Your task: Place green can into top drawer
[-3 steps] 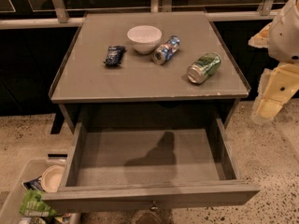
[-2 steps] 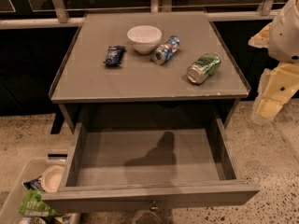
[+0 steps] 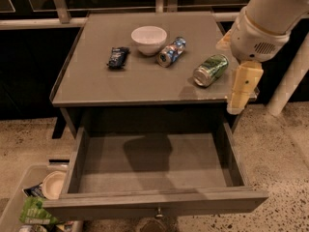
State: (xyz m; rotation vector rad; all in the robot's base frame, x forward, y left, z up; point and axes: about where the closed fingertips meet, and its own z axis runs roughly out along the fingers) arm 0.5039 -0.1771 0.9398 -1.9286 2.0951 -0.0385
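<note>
The green can (image 3: 210,70) lies on its side on top of the grey bench (image 3: 91,83), close to the right edge. Its silver top points toward the near left. The top drawer (image 3: 154,203) is pulled out below and its flat bottom is bare. A small knob (image 3: 158,211) sits in the middle of its front. The gripper (image 3: 237,103) hangs down just past the bench's right edge, beside the green can and not touching it. It is spread wide open. Farther back on the bench are a white bowl (image 3: 149,39), a blue-and-silver can (image 3: 172,51) on its side and a dark blue packet (image 3: 118,57).
</note>
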